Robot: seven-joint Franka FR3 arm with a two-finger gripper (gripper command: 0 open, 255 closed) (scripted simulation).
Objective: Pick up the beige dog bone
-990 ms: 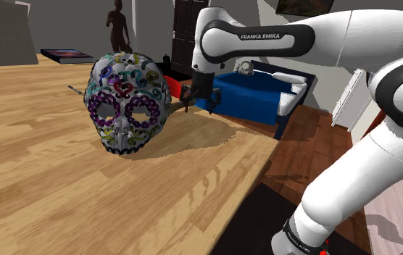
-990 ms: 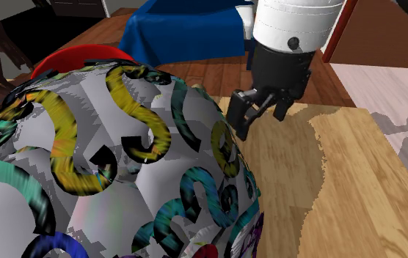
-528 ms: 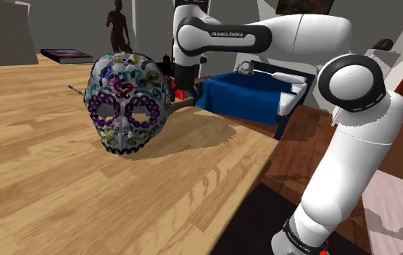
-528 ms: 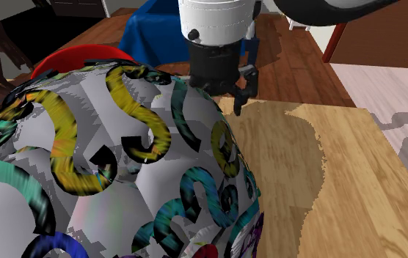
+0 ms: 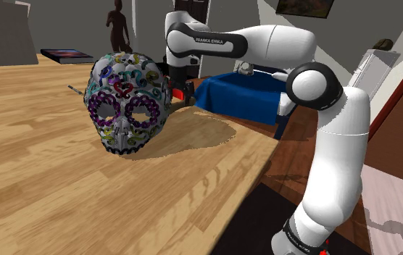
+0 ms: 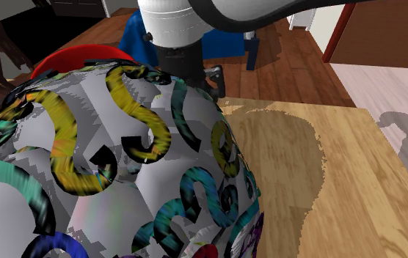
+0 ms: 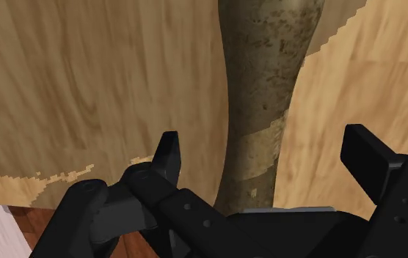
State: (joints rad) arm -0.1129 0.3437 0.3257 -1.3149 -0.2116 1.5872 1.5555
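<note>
Arm (image 5: 265, 43) swung toward shoulder view's left, behind swirl-patterned skull mask (image 5: 126, 101) | gripper (image 7: 263, 146) spread, touching nothing | dog bone (image 7: 265, 66): mottled beige, rough, waisted; flat on wood-grain table (image 7: 85, 73) between fingers, long axis pointing away from gripper

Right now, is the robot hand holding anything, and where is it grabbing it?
Nothing is held. The gripper is open; the mottled beige dog bone lies on the wooden table, its narrow middle between the fingers, which do not touch it.
</note>
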